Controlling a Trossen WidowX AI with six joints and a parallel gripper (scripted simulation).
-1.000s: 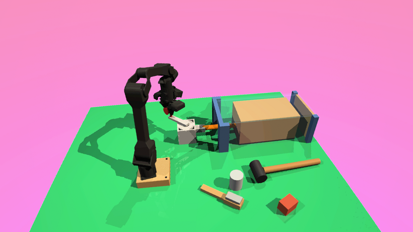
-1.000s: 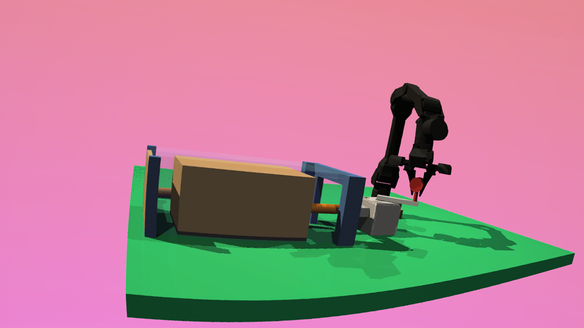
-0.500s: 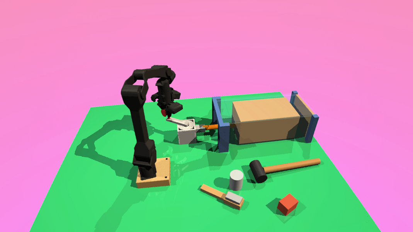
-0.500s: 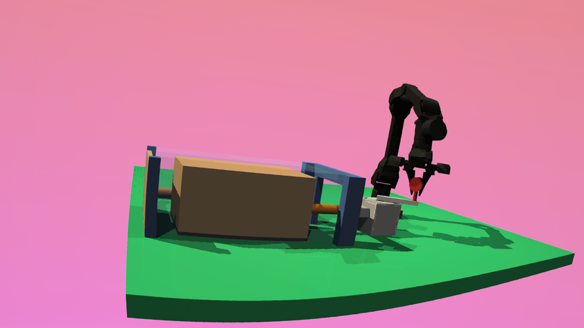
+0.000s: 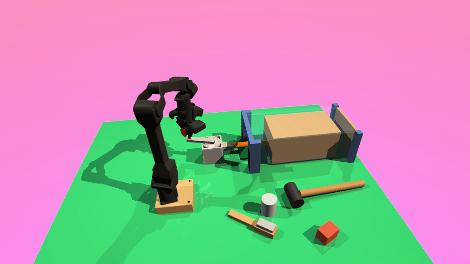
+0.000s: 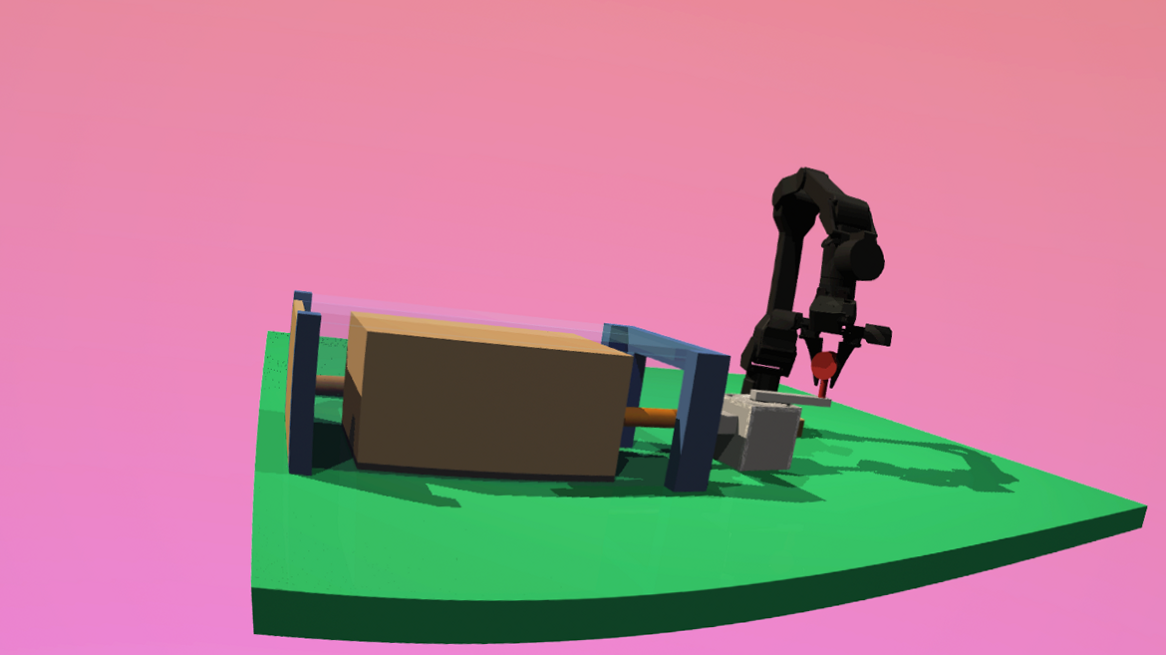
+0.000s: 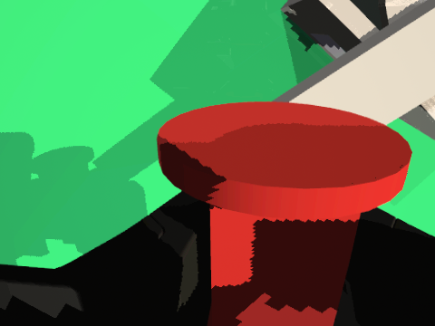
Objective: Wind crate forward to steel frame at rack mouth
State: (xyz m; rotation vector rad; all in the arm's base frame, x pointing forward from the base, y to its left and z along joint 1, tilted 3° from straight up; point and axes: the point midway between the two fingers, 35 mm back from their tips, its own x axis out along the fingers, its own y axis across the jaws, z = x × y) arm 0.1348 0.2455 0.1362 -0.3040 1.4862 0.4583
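Observation:
The tan crate [image 5: 301, 136] [image 6: 484, 393] sits flat inside the clear-panelled cubby, a gap behind the blue steel frame [image 5: 252, 149] [image 6: 695, 422] at the mouth. An orange strap [image 5: 242, 144] [image 6: 650, 416] runs from the crate to the grey winch [image 5: 211, 153] [image 6: 767, 437]. The pale crank arm [image 5: 202, 140] [image 6: 791, 395] [image 7: 375, 81] lies on top of the winch, seated in it. My gripper [image 5: 188, 129] [image 6: 826, 368] is shut on the crank's red knob [image 5: 183, 132] [image 6: 823, 366] [image 7: 285, 148], left of the winch in the top view.
On the green bench [image 5: 214, 255] lie a black-headed mallet [image 5: 315, 191], a white cylinder [image 5: 268, 204], a wooden block with a grey pad [image 5: 254, 223] and a red cube [image 5: 327, 232]. The arm's base [image 5: 175, 201] stands near the front left.

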